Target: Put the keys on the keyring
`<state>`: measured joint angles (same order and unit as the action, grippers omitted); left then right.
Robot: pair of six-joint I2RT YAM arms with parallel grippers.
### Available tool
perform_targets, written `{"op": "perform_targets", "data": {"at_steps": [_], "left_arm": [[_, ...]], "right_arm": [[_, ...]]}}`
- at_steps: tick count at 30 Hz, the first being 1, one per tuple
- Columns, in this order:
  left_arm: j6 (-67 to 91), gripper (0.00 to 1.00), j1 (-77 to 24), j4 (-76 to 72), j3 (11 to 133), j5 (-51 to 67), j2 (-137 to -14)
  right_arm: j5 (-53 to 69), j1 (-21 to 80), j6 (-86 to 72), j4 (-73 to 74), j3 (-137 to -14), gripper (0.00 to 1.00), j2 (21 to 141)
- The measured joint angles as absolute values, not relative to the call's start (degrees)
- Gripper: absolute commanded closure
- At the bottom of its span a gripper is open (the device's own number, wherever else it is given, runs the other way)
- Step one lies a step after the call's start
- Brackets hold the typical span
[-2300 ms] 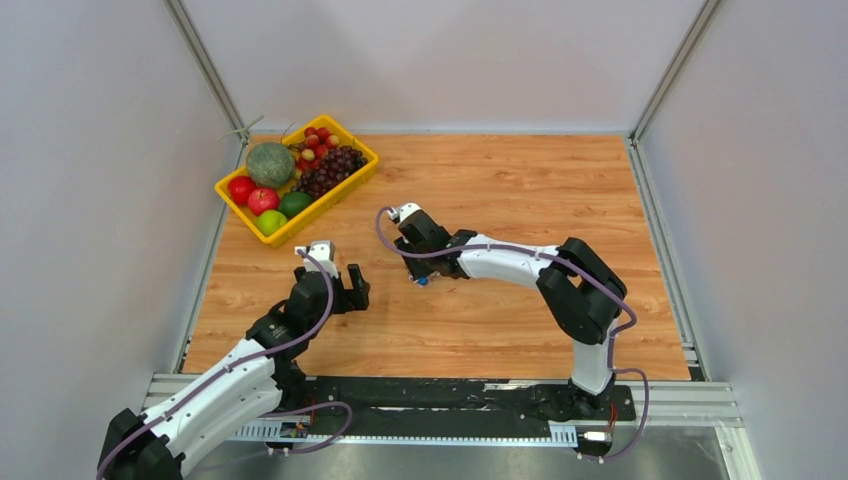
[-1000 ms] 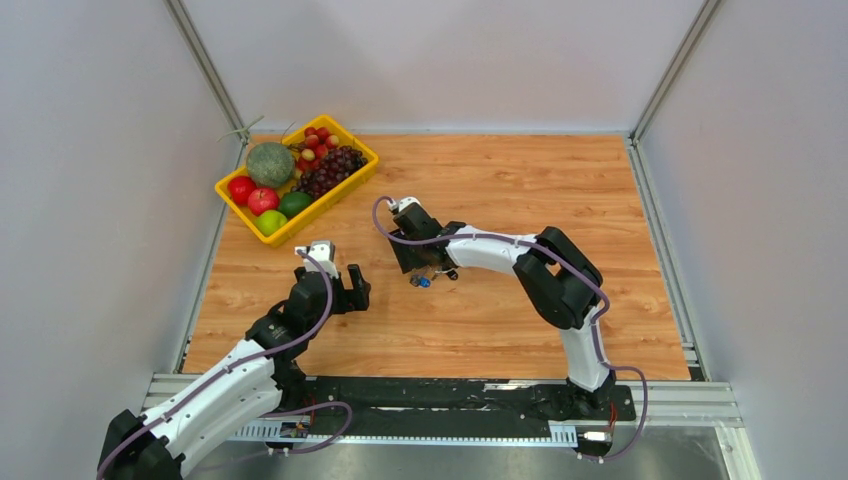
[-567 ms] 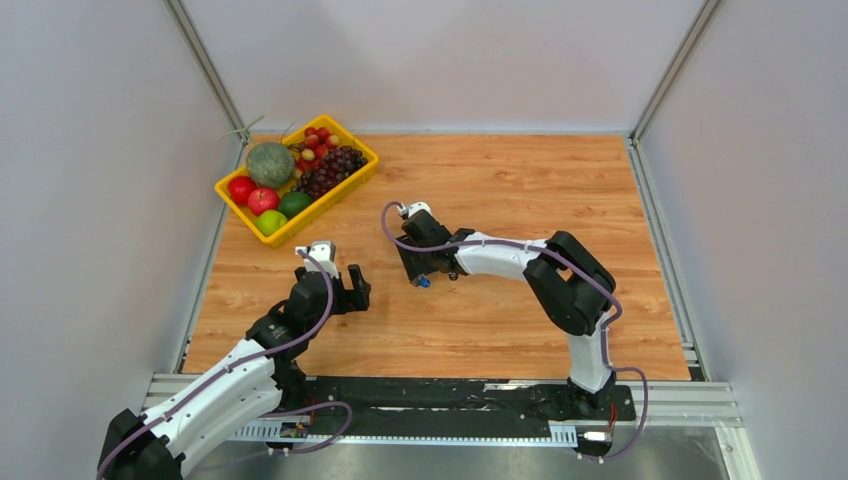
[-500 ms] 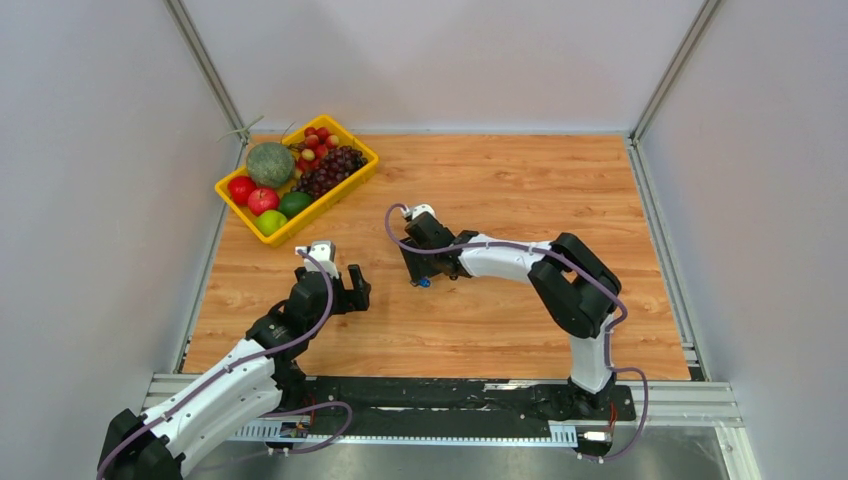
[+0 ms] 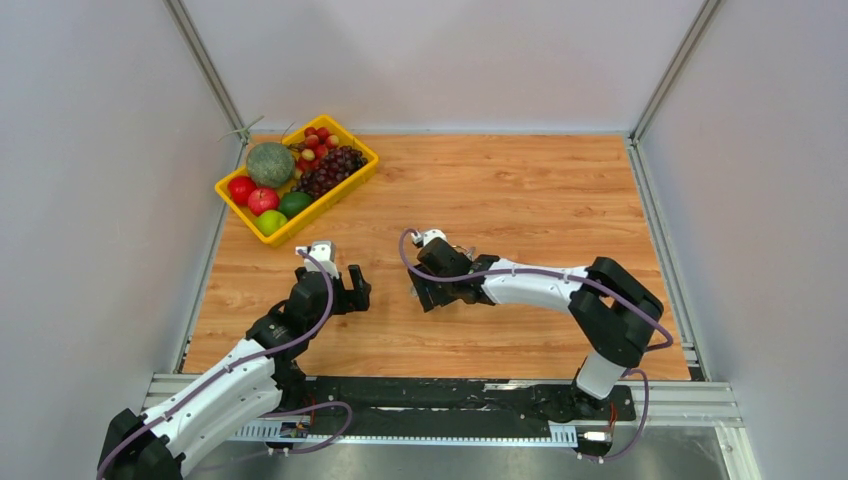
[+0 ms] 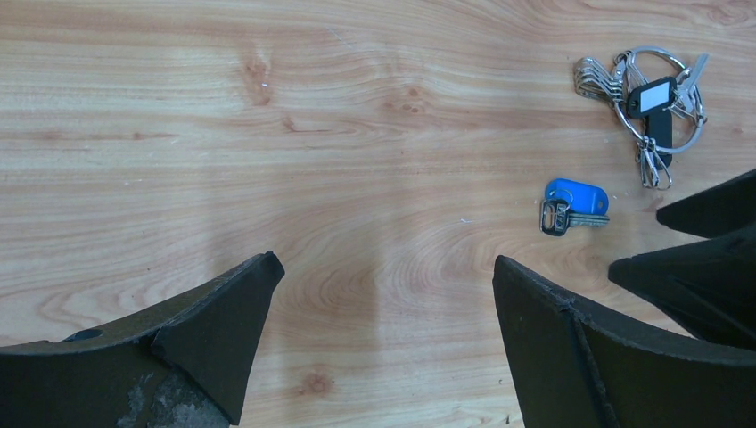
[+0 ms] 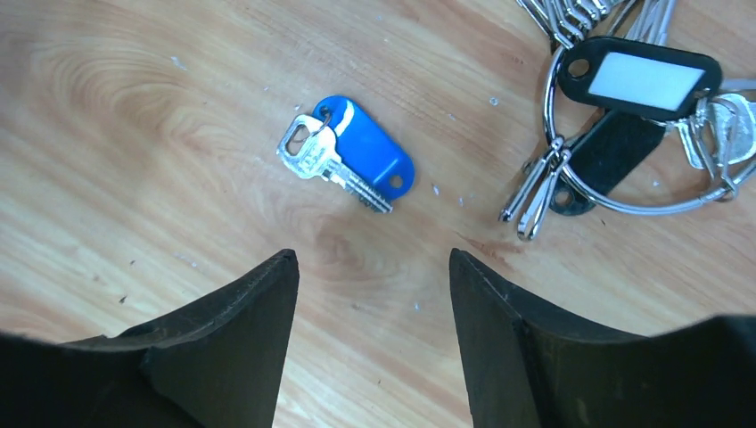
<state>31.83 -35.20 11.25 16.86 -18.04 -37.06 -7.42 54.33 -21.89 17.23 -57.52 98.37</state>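
The loose key [image 7: 323,159] is small and silver, lying flat on the wooden table [image 5: 540,180] with a blue oval plastic tag [image 7: 374,156] attached at its head. The keyring [image 7: 615,206] is a thin silver wire loop lying near the key, apart from it. On or across it lie a black tag with a white label [image 7: 637,80], a second plain black tag [image 7: 615,153], a pair of slim metal clips [image 7: 533,192], a fan of small silver loops [image 7: 571,13] and some silver keys [image 7: 724,125] at the loop's far side.

The right wrist view gives the closest look: the right hand [image 7: 372,259] hangs above the table with its fingers spread and nothing between them, the blue-tagged key just beyond the gap. The left wrist view shows the same key [image 6: 571,217] and keyring [image 6: 656,51] from farther off, toward its right edge, along with the dark fingers of the right hand [image 6: 704,245]. The left hand [image 6: 383,267] is also spread wide and empty, over bare wood.

Only the top view shows both arms at once, the left hand [image 5: 352,285] and right hand [image 5: 428,292] facing each other near the table's middle, and a yellow crate of fruit [image 5: 335,200] in the far left corner. There the key and ring are too small to make out
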Motion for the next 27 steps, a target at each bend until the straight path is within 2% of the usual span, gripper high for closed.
{"op": "perform_targets", "data": {"at_steps": [7, 17, 23, 27], "left_arm": [[31.8, 0.0, -35.2, 11.2, 16.9, -17.9, -37.3], [31.8, 0.0, -35.2, 11.2, 16.9, -17.8, -37.3], [31.8, 0.0, -35.2, 11.2, 16.9, -17.8, -37.3], [31.8, 0.0, -35.2, 11.2, 16.9, -17.5, -37.3]], "right_arm": [[-9.9, 54.5, -21.7, 18.6, -59.0, 0.36, 93.6], [-13.4, 48.8, -18.0, 19.3, -74.2, 0.72, 101.7], [-13.4, 46.0, -16.1, 19.5, -77.4, 0.68, 107.5], [-13.2, 46.0, -15.0, 19.5, -77.8, 0.75, 110.0]]}}
